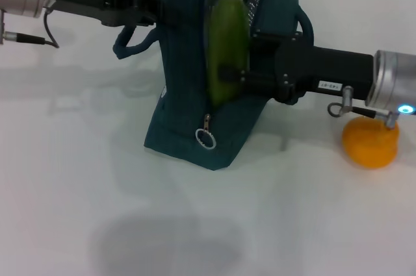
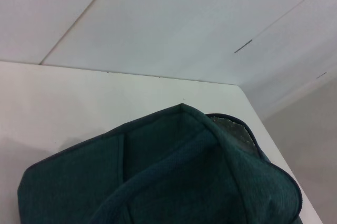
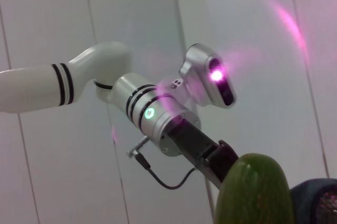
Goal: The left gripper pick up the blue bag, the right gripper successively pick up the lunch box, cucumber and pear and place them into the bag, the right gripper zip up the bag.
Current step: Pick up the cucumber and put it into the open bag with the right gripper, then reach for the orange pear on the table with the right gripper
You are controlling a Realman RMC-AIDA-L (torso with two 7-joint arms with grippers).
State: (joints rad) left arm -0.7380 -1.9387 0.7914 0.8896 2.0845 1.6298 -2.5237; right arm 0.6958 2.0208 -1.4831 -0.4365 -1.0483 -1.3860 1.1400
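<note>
Our right claw (image 1: 227,76) grips the cucumber (image 1: 227,47) upright, long axis twelve-to-six, at the bag (image 1: 188,126) mouth; left claw (image 1: 155,8) clamps the bag's rim.

— Right gripper (image 1: 227,75): position?
— At the bag (image 1: 188,120) mouth, jaws closed on the cucumber (image 1: 227,49), which stands upright in the opening.
— Left gripper (image 1: 153,10)?
— Left of the cucumber, at the bag's top edge.
— Pear (image 1: 370,141)?
— On the table (image 1: 97,178), under the right arm's wrist, well behind its jaws.
</note>
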